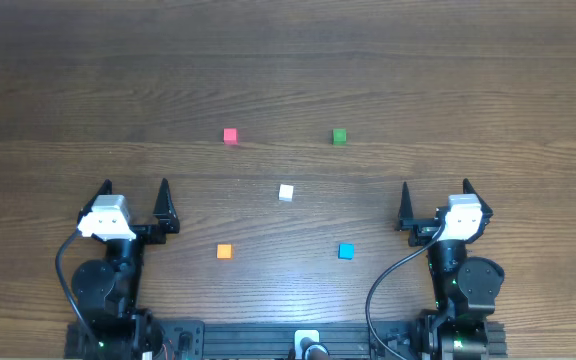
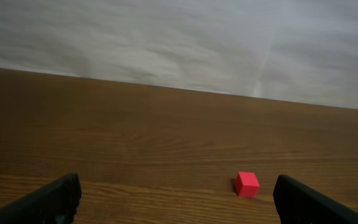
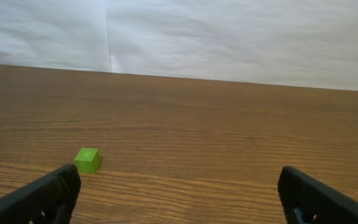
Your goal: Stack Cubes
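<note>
Five cubes, all single, none stacked, well apart from one another. White cube (image 1: pixel 286 192) at the centre of the spread. Pink cube (image 1: pixel 230 135) and green cube (image 1: pixel 339 136) on the far row; orange cube (image 1: pixel 224 251) and blue cube (image 1: pixel 345 251) on the near row, closer to the arm bases. Every cube sits flat on the wooden table (image 1: pixel 488 80).

Left gripper (image 1: pixel 135 184) on its own side, jaws spread wide, nothing between them; orange is its nearest cube, and pink lies ahead in its wrist view. Right gripper (image 1: pixel 436 186) mirrors it, also wide and empty; blue is nearest, green ahead.

Judgement: task not begun, first pick is the step in hand. White looks the sensible base, being central and within reach of both arms. To do it well:
- take a near cube first, orange or blue
- come down square to its faces, fingers on two opposite sides, grip centred
- lift clear before crossing to the base
- line up edges over white, lower until contact, then release, so the cube doesn't slide off or knock the base
</note>
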